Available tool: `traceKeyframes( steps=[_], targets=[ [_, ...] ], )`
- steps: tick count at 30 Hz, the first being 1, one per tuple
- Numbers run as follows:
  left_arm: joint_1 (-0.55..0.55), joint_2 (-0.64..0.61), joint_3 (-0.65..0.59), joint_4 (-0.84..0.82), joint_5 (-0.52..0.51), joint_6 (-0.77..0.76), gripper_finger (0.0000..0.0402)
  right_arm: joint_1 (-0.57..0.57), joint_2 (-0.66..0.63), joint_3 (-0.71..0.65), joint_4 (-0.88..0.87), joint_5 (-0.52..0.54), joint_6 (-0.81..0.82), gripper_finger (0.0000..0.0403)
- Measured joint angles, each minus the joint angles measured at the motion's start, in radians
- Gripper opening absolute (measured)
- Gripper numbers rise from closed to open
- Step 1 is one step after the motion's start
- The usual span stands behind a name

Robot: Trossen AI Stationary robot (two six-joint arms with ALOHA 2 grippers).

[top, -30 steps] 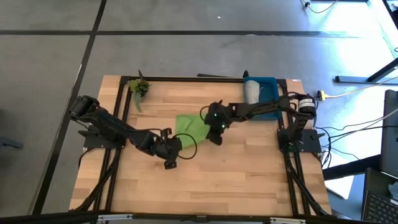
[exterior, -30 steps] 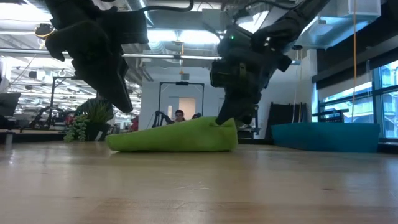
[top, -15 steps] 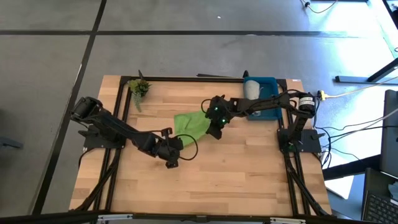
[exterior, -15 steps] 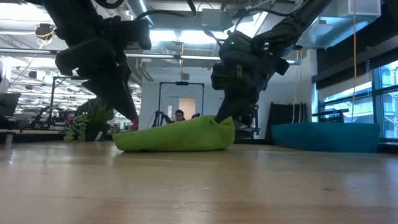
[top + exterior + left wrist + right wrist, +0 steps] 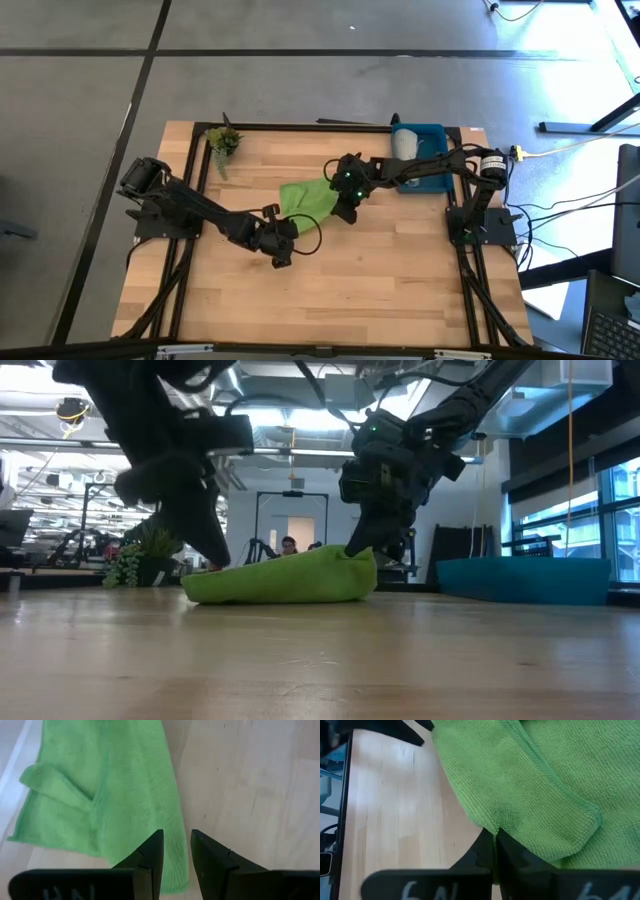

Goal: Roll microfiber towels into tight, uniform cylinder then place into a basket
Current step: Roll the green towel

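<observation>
Bare wooden table (image 5: 380, 270) along the near side, green towel (image 5: 305, 199) and both arms crowding the middle, basket (image 5: 432, 135) and plant sprig (image 5: 223, 141) blocking the far corners

Only partial markings can be read. The left tool (image 5: 175, 857) carries pale letters on its dark body, cut off and upside down. The right tool (image 5: 495, 851) carries similar cropped characters. Neither makes a whole word.

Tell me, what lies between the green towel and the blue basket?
Only the right arm crosses above that stretch; the wood below is bare. The high view shows this, from green towel to basket.
</observation>
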Motion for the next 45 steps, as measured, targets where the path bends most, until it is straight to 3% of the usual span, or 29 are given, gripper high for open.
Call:
traceKeyframes(
  steps=[27,45],
  targets=[
    [0.028,0.020,0.000,0.031,0.019,-0.059,0.0089,0.000,0.000,0.000,0.008,0.008,-0.007,0.0006],
    [0.030,0.122,0.001,0.041,0.028,-0.053,0.0088,0.000,-0.001,0.000,0.007,0.009,-0.023,0.0006]
  ],
)
